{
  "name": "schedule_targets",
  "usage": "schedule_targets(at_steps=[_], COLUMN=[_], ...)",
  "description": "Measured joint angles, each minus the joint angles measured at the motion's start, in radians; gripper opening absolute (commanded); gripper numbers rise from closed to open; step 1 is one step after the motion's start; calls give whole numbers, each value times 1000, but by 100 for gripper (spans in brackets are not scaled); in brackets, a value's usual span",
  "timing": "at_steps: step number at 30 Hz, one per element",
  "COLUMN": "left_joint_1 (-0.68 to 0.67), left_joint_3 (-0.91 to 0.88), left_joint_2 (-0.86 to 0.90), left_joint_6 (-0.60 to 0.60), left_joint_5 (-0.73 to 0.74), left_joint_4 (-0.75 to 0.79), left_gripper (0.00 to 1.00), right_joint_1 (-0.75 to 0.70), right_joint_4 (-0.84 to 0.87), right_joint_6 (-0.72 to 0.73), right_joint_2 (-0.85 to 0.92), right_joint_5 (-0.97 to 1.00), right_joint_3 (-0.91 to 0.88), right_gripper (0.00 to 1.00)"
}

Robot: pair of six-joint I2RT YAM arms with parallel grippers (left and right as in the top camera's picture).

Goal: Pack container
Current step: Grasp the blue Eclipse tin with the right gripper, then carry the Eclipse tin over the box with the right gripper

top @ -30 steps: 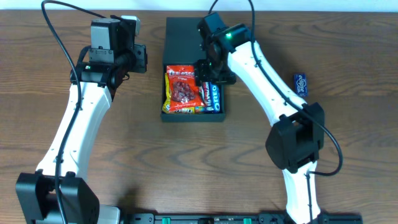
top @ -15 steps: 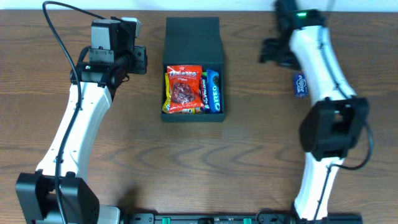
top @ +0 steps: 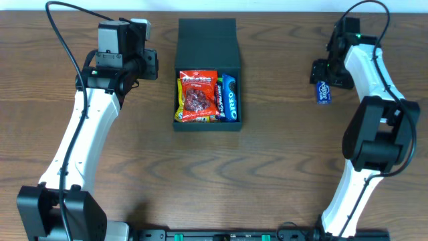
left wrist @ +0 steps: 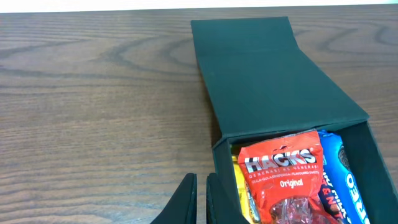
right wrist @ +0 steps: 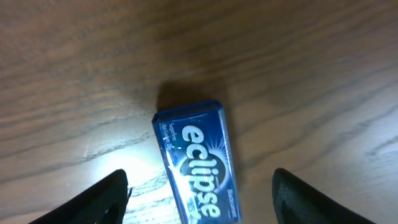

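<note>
Item: container, upper centre of overhead view, lid laid back, snacks inside. Pending: eclipse pack, far right on the table. Right gripper spread wide over it; advice: descend squarely, pinch its long sides. Left gripper nearly closed, empty.

the wooden table carries the container and an eclipse pack.

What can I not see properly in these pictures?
Yellow packet in the container: mostly covered by the Hacks bag, both views.
Eclipse pack: lower end cut by the right wrist frame edge.
Left gripper: left wrist view shows only fingertips; overhead, its wrist hides it.
</note>
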Motion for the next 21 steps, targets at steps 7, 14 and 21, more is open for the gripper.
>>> schedule_targets(at_steps=[7, 14, 21], left_joint_1=[0, 0, 0], left_joint_3=[0, 0, 0], left_joint_2=[0, 0, 0], left_joint_6=[0, 0, 0], left_joint_5=[0, 0, 0], left_joint_4=[0, 0, 1], left_gripper=[8, 8, 8], right_joint_1=[0, 0, 0], right_joint_4=[80, 106, 82], right_joint_6=[-71, -99, -103], right_joint_2=[0, 0, 0], right_joint_5=[-1, -2, -19], right_joint_3=[-102, -126, -118], right_gripper=[54, 30, 16])
